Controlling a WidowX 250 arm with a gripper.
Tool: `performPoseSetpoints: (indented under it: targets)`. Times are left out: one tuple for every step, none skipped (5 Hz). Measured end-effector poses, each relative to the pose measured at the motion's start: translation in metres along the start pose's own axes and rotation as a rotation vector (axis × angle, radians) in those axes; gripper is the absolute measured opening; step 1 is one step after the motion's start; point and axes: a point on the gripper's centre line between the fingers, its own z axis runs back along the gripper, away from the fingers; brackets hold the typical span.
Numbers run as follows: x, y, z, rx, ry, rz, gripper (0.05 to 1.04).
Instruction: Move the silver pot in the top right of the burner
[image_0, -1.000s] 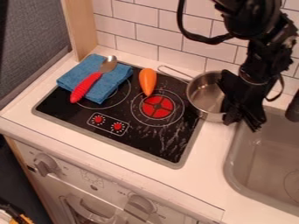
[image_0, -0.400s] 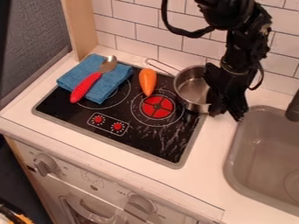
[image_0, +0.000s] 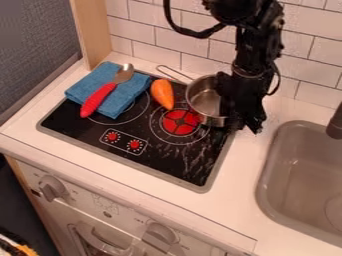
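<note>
My gripper (image_0: 242, 122) hangs low at the right rear corner of the stove, against the right side of the silver pot (image_0: 202, 100) and covering part of its rim. Whether it grips the pot wall I cannot tell. The pot stands upright over the back right part of the black burner surface (image_0: 143, 145), its handle pointing to the upper left. Its lower left side overlaps the right edge of the ring around the red burner (image_0: 179, 123).
An orange carrot (image_0: 162, 93) lies just left of the pot, near its handle. Further left, a red-handled spoon (image_0: 100, 98) rests on a folded blue cloth (image_0: 125, 102). The sink (image_0: 267, 197) is at the right, the tiled wall (image_0: 184, 47) behind.
The gripper and the pot have both moved left, the pot from the stove's right edge onto its back right part. The carrot has shifted slightly left and tilted.
</note>
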Motion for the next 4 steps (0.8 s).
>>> performPoseSetpoints:
  targets:
    - [-0.008,0.005,0.024,-0.022,-0.026,0.017,0.567]
    - [-0.011,0.01,0.047,-0.065,-0.085,0.081,0.866]
    - [-0.027,0.016,0.078,-0.092,-0.159,0.206,1.011]
    - [-0.04,0.019,0.076,-0.089,-0.124,0.322,1.007]
